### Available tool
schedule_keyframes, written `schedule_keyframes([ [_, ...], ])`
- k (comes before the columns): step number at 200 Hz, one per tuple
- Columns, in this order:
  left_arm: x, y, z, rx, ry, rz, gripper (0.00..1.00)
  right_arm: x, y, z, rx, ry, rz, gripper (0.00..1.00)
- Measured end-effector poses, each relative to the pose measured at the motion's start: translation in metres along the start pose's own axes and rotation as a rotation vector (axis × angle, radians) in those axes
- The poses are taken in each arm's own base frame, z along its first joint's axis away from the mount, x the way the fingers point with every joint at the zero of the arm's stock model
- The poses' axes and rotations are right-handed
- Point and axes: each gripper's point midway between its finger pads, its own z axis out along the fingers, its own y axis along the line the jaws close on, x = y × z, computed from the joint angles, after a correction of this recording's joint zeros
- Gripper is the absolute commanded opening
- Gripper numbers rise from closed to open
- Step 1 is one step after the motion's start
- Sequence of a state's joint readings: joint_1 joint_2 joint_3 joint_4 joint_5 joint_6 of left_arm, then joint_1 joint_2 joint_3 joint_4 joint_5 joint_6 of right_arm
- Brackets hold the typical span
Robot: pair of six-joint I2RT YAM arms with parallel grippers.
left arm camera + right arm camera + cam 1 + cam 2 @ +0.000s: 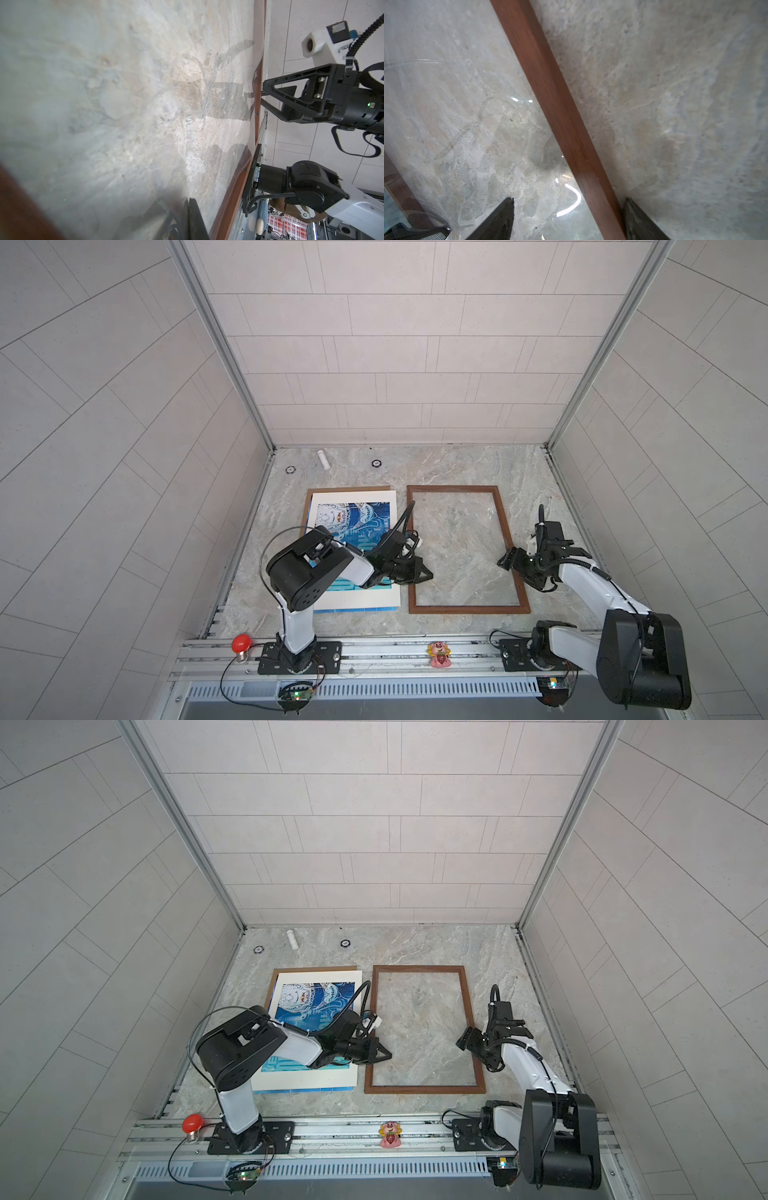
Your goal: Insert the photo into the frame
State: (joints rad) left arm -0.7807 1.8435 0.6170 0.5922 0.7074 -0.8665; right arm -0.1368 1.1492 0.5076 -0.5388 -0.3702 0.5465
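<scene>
fingers on your right arm (500,220) stand open astride the frame's (469,609) right rail; your left fingers (422,572) are closed.

Pale tiled walls (395,344) on three sides, marbled grey tabletop (457,468), aluminium rail (374,651) in front, light seemingly even

Table top (457,466): grey marble pattern, tiled walls (395,344) on three sides. Near the far edge a small white tube (323,459) lies on its side, with a black-and-white disc (289,469) to its left and a second disc (376,463) to its right, all apart; a brown board (332,489) lies flat on the left half, only thin edge strips showing. On the front aluminium rail (374,649) sit a red bulb-shaped item (241,644) at left and a small pink figurine (439,654) near the middle.
</scene>
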Motion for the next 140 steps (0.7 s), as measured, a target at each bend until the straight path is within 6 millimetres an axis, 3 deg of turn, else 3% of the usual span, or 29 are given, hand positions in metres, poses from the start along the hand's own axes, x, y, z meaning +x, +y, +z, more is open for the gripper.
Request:
schedule_keyframes([
  [140,-0.003,0.005,-0.011,-0.115,-0.009,0.074,0.00,0.007,0.004,-0.002,-0.030,0.017,-0.016,0.79],
])
